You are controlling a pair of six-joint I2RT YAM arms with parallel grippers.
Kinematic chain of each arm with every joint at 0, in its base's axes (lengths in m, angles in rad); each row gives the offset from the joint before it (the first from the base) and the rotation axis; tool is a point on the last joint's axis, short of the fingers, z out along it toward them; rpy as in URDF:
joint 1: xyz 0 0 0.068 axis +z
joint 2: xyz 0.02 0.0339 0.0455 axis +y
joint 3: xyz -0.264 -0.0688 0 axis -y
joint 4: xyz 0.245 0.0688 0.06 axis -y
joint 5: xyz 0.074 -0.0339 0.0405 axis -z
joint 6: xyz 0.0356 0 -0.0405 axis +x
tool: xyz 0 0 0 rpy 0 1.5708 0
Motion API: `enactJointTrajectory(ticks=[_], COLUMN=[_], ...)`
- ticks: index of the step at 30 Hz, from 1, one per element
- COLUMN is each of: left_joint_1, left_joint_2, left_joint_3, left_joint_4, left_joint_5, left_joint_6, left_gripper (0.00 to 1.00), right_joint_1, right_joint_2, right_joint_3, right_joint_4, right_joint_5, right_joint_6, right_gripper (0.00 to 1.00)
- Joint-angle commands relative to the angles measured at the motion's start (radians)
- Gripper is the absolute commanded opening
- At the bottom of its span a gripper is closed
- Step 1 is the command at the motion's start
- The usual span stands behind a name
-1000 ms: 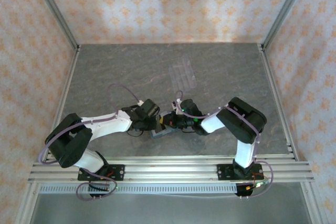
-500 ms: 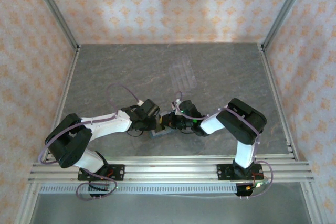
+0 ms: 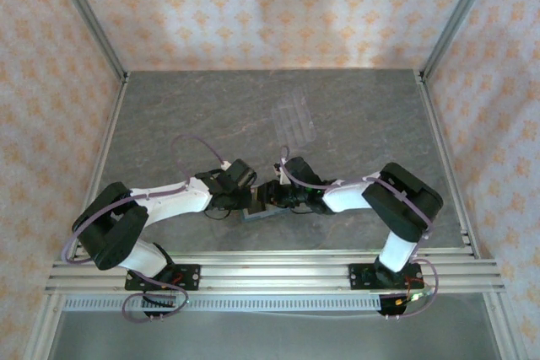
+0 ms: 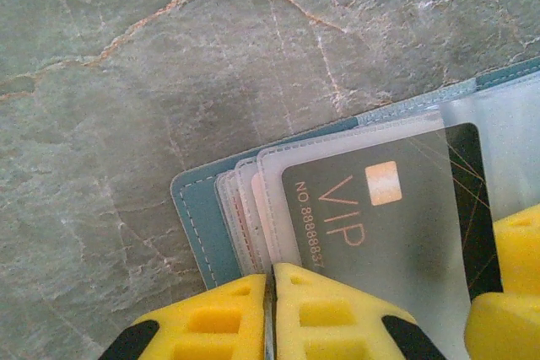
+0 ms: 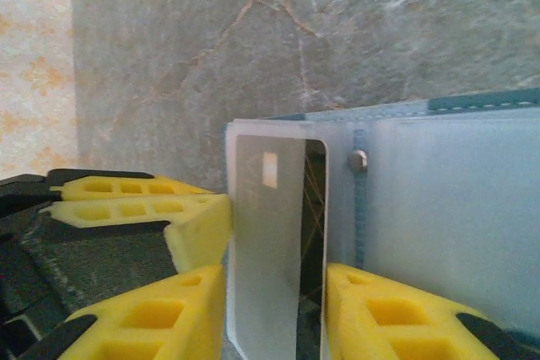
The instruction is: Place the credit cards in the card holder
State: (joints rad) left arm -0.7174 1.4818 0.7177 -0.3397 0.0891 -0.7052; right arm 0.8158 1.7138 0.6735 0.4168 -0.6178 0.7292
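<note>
– Grey veined stone, that tabletop (image 3: 211, 115). From above, where do the arms meet?

– Near the front, about the middle. The left claw (image 3: 251, 201) and the right claw (image 3: 268, 197) come nose to nose over the card holder (image 3: 260, 214), which lies flat on the stone. A clear tray (image 3: 294, 120) sits well apart, farther back.

– Can you read the claws from up there?

– No, too small. The left wrist camera does better. The left claw (image 4: 270, 309) has its yellow fingers pressed together, tips at the near edge of the open card holder (image 4: 196, 217). Whether a leaf is nipped between them, I cannot tell.

– And the cards?

– A black card (image 4: 380, 225) marked VIP lies inside the top clear sleeve (image 4: 506, 141), gold chip up. Paler leaves fan out beneath it on the left. Two fingers (image 4: 516, 267) of the right claw show at the right edge.

– The right wrist camera?

– The right claw (image 5: 274, 318) stands apart, one finger on each side of the near end of the black card (image 5: 270, 242). That card sits in the left-hand sleeve, just left of the pale stud (image 5: 359, 158) on the card holder (image 5: 439, 208). The left claw (image 5: 198, 208), closed, touches the sleeve's left edge.
</note>
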Motion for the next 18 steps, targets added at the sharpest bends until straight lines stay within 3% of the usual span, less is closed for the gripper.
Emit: enactJointTrajectory(ticks=[1,9,18], left_joint_1=[0.007,0.011,0.024], left_joint_2=[0.046,0.019,-0.090], left_joint_3=[-0.045,-0.026,0.004], left_joint_4=[-0.039,-0.050,-0.067], left_joint_5=[0.005,0.028,0.084], left_joint_6=[0.003,0.021,0.046], left_gripper=[0.10,0.10,0.16], right_joint_1=[0.006,0.005,-0.004], right_joint_2=[-0.043,-0.086,-0.072], right_joint_3=[0.035,0.109,0.171], right_joint_4=[-0.184,-0.349,-0.415], right_joint_5=[0.046,0.082,0.090], right_joint_6=[-0.071,-0.155,-0.196], right_gripper=[0.36,0.36,0.16])
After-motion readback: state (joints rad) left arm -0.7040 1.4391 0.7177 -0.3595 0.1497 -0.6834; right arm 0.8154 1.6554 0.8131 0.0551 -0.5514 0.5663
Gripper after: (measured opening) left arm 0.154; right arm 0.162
